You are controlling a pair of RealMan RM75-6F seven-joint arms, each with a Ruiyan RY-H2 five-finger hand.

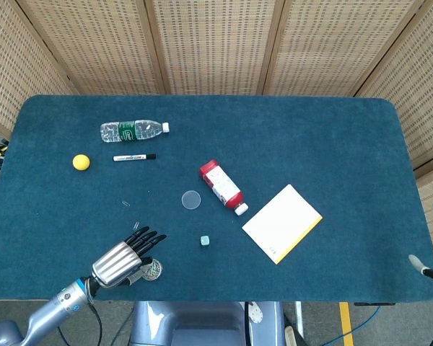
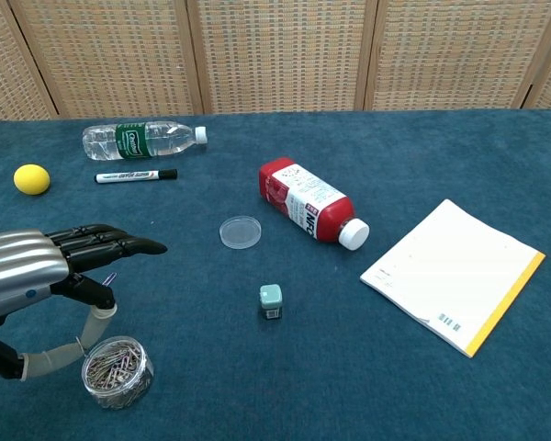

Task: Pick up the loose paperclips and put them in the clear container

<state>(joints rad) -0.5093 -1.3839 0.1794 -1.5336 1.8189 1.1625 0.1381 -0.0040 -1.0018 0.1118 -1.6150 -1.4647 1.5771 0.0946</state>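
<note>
Blue felt table (image 1: pixel 310 130), woven screens (image 1: pixel 216 43) behind.
- Clear water bottle (image 1: pixel 133 130), green label, lying on side, far left.
- Black marker (image 1: pixel 134 157) just in front of bottle, parallel to it.
- Yellow ball (image 1: pixel 81 162), left of marker.
- Red bottle (image 1: pixel 222 187), white cap, on its side, mid-table.
- Clear round lid (image 1: pixel 192 200), flat, left of red bottle.
- Sm. teal cube (image 1: pixel 205 241), nr front.
- Notepad (image 1: pixel 282 223), white w/ yellow edge, right.

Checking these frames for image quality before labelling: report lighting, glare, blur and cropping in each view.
Head view: even, soft lighting, faint shadows, sharp throughout; loose paperclips are barely resolvable specks. The right hand is cropped by the frame edge. Chest view: the left hand sits close to the lens, large and cut off at the left edge, its metal back showing bright highlights; the clear container is sharp, with mild glare on its rim.
</note>
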